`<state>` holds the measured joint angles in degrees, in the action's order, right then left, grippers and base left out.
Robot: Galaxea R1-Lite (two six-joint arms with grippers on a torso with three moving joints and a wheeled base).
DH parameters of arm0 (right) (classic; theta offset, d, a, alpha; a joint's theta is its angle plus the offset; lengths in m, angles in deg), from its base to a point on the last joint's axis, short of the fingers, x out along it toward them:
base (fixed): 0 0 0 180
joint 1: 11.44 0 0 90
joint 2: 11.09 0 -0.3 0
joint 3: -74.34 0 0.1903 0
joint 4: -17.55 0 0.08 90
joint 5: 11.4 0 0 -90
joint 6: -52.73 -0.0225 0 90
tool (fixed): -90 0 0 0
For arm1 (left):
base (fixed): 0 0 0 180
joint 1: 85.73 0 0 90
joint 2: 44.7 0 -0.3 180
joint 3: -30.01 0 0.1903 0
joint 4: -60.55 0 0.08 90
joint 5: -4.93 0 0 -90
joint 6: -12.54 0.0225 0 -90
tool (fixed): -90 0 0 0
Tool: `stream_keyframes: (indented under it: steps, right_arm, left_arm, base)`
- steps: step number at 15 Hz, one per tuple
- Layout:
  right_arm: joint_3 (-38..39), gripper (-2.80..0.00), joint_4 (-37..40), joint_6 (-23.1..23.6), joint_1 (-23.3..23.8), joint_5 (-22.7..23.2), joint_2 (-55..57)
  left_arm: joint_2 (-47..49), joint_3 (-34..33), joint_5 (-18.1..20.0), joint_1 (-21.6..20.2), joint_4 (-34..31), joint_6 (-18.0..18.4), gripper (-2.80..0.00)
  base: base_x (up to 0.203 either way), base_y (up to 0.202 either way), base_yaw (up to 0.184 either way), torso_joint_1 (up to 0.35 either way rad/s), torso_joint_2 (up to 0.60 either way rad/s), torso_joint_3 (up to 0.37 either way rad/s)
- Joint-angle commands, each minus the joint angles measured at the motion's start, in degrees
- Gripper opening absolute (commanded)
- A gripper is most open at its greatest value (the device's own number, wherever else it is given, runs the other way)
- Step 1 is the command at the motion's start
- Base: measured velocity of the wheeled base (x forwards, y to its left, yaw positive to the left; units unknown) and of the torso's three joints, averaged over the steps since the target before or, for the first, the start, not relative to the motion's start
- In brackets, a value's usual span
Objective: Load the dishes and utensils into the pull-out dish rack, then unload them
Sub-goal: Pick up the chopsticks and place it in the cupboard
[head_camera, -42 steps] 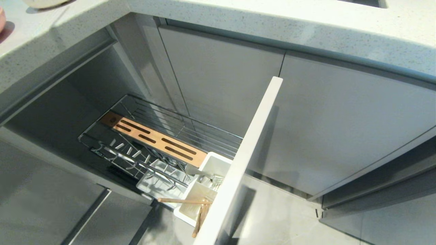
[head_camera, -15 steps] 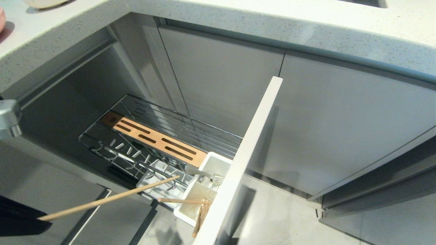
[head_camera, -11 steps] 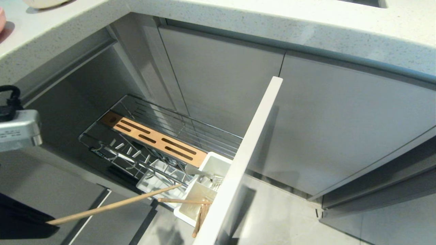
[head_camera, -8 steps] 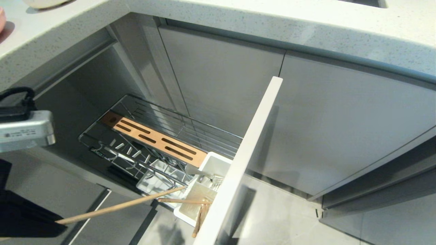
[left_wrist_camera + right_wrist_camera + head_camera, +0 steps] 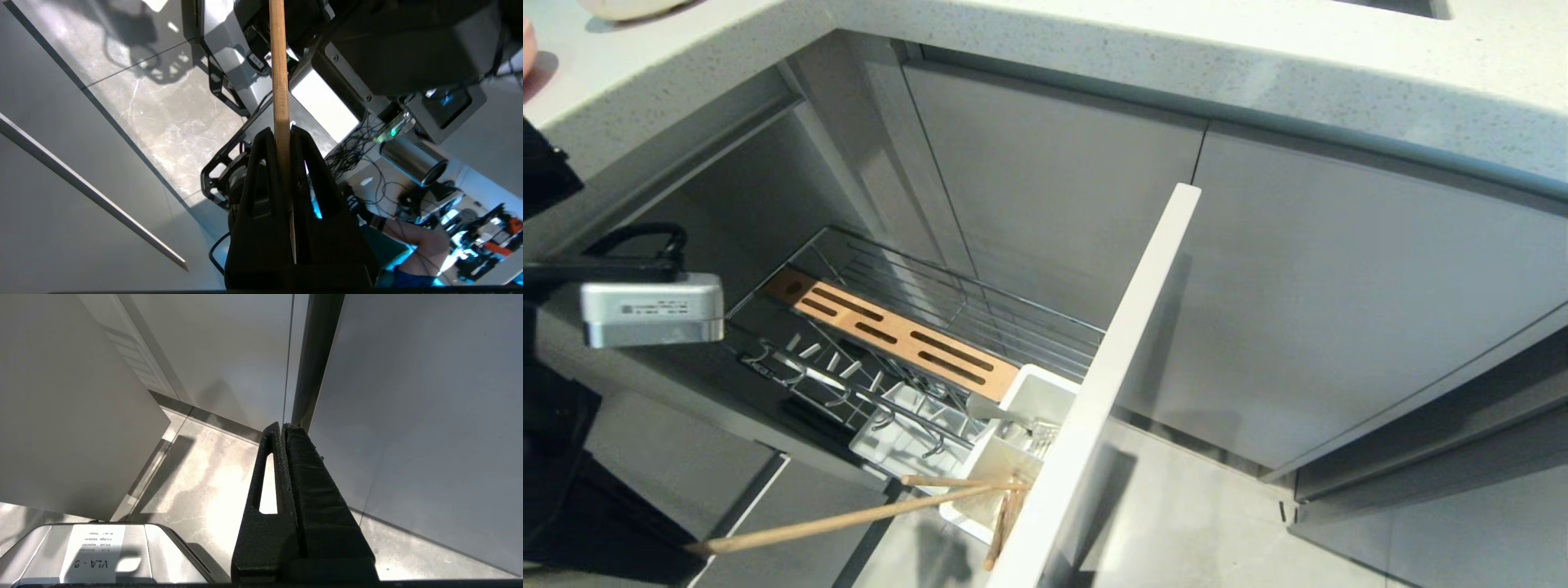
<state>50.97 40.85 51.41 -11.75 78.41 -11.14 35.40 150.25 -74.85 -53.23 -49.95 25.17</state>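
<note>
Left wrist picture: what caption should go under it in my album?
Left gripper shut on one wooden chopstick, above the floor.

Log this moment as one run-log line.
left gripper: shut on chopstick | chopstick tip at cutlery caddy | right gripper: shut, parked | rack: pulled out

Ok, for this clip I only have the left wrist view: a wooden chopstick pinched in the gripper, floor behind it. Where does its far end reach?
Observer: In the head view, the chopstick held by the left gripper slants up to the white caddy at the front of the pull-out dish rack. Its tip is at the caddy's near compartment, beside another chopstick that lies across the rim.
Operator: And the right arm?
Observer: Parked. The right gripper is shut and empty, pointing at the floor by the cabinet doors.
</note>
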Motion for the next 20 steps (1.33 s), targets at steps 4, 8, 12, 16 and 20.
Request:
stream_keyframes:
  steps: [4,8,12,16,20]
  right_arm:
    - [0.09,-2.8,-0.01,0.0,-0.04,0.01,0.05]
    - [0.09,-2.8,-0.01,0.0,-0.04,0.01,0.05]
    - [0.09,-2.8,-0.01,0.0,-0.04,0.01,0.05]
    - [0.09,-2.8,-0.01,0.0,-0.04,0.01,0.05]
    - [0.09,-2.8,-0.01,0.0,-0.04,0.01,0.05]
  left_arm:
    - [7.6,5.8,0.92,0.09,-0.54,-7.7,-2.8]
    - [11.8,7.97,1.21,0.34,-0.54,-9.81,-2.8]
    - [13.59,9.91,1.12,1.43,-0.54,-10.16,-2.8]
    - [15.47,10.0,0.78,1.86,-0.54,-11.67,-2.8]
    - [14.08,10.53,0.07,1.95,-0.54,-12.1,-2.8]
  base:
    - [0.0,0.0,0.0,0.0,0.0,0.0]
    - [0.0,0.0,0.0,0.0,0.0,0.0]
    - [0.0,0.0,0.0,0.0,0.0,0.0]
    - [0.0,0.0,0.0,0.0,0.0,0.0]
    - [0.0,0.0,0.0,0.0,0.0,0.0]
